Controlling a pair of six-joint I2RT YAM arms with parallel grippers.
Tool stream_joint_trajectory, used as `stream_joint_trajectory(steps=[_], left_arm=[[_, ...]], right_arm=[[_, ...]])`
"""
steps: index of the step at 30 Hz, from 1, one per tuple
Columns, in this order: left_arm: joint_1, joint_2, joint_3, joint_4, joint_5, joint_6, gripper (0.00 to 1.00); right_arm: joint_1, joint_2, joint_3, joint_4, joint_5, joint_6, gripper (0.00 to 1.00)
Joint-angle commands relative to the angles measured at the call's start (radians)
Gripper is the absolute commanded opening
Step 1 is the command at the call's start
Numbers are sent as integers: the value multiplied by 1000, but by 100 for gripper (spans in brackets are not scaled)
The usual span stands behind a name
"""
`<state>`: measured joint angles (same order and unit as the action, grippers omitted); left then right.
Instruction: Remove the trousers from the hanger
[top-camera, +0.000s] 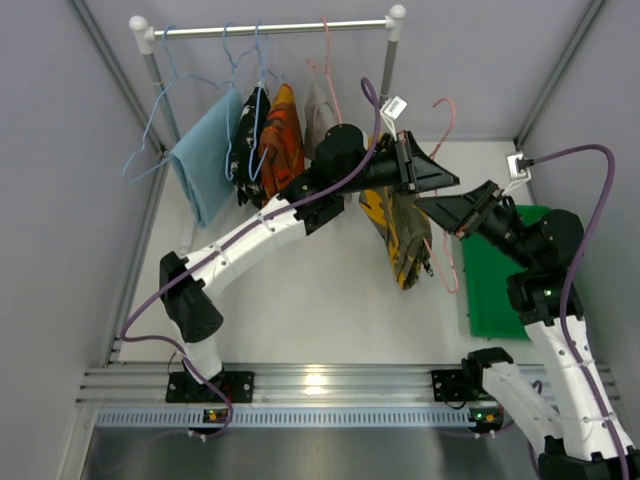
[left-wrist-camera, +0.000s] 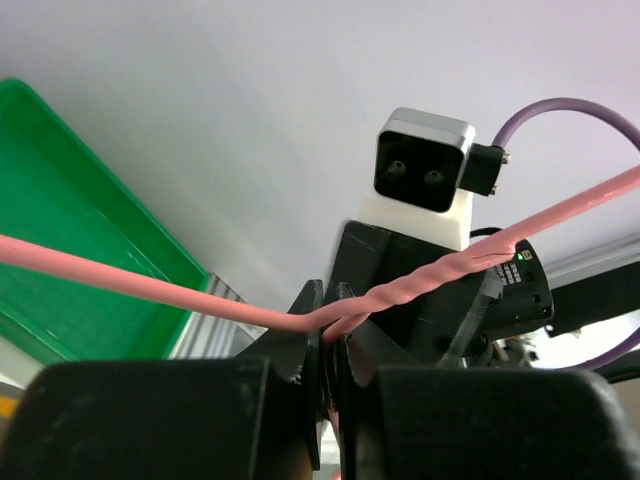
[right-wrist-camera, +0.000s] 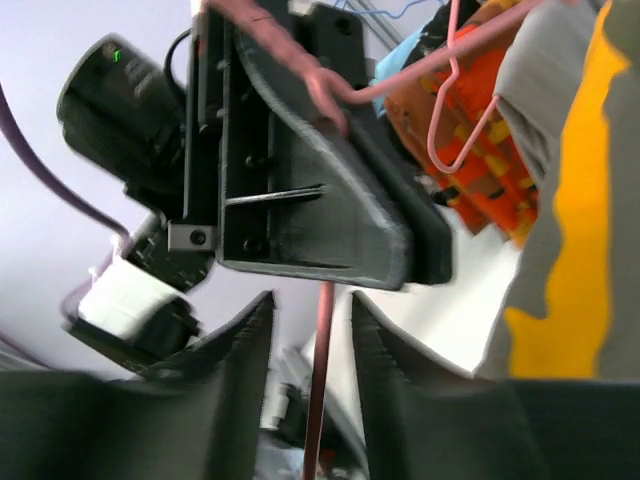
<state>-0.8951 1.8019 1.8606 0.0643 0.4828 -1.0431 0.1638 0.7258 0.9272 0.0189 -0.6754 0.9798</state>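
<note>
The trousers (top-camera: 400, 238), camouflage in yellow, grey and black, hang from the pink wire hanger (top-camera: 452, 112) held in the air right of the rack. My left gripper (top-camera: 450, 182) is shut on the hanger (left-wrist-camera: 120, 275), pinching the wire just below its twisted neck; the left wrist view shows the left gripper (left-wrist-camera: 333, 300) closed flat on it. Facing it, my right gripper (top-camera: 425, 204) is open. In the right wrist view a straight run of the hanger (right-wrist-camera: 318, 400) passes between the right gripper (right-wrist-camera: 312, 310) fingers with a gap on each side. The trousers (right-wrist-camera: 570, 250) fill that view's right side.
A white rail (top-camera: 270, 28) at the back carries blue wire hangers (top-camera: 165, 80), a blue cloth (top-camera: 208, 160), an orange-and-black garment (top-camera: 282, 135), a grey garment (top-camera: 318, 115) and another pink hanger (top-camera: 328, 70). A green tray (top-camera: 500, 275) lies at the right beside the right arm.
</note>
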Motion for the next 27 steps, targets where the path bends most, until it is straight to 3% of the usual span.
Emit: stream_joint_trajectory(steps=[1, 3, 6, 9, 13, 20, 27], left_arm=[[5, -29, 52, 123, 26, -29, 0], [18, -45, 51, 112, 39, -15, 0], [44, -76, 35, 112, 85, 3, 0], [59, -90, 35, 132, 143, 31, 0], [67, -85, 74, 170, 217, 15, 0], [68, -93, 115, 285, 309, -86, 0], [68, -110, 117, 325, 327, -133, 0]], right_arm=[[26, -52, 10, 41, 17, -124, 41], [23, -100, 21, -69, 86, -232, 67], [25, -204, 21, -204, 291, -381, 80], [23, -288, 4, -295, 483, -507, 79], [23, -390, -82, -338, 596, -642, 77], [23, -529, -299, -315, 453, -753, 79], [25, -517, -344, -156, 258, -800, 83]])
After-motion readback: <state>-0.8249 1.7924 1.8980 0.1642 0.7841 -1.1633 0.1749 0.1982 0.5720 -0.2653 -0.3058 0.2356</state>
